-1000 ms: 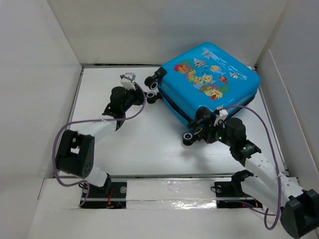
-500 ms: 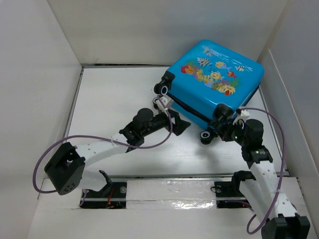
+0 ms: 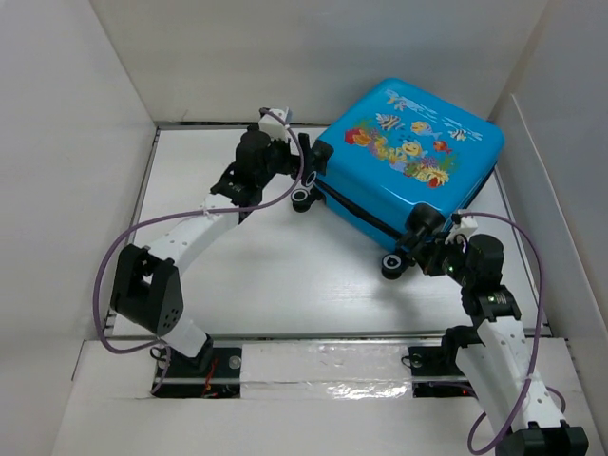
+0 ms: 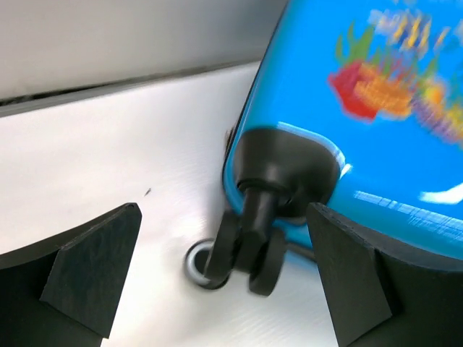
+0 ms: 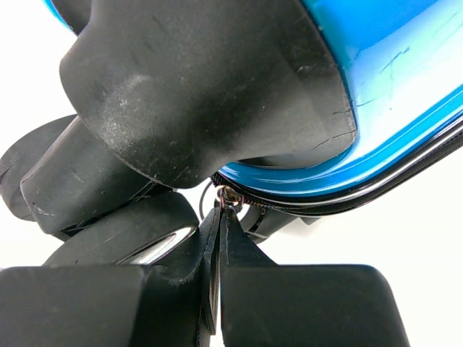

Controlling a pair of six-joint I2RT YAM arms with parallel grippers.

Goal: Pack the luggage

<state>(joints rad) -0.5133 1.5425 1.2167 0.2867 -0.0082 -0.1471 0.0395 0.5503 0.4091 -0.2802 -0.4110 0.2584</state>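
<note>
Both jaws at wheeled edge of luggage (image 3: 410, 161)

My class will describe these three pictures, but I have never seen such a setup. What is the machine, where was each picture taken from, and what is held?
This is a robot with two arms bolted at the near edge of a white table, each ending in a two-finger gripper. The wide picture comes from a fixed camera above and behind the arms; the two close-ups come from wrist cameras. On the table sits the luggage, a shut blue suitcase with a fish print. The left gripper is open, a black wheel between its fingers, holding nothing. The right gripper is shut on what looks like the zip pull.
</note>
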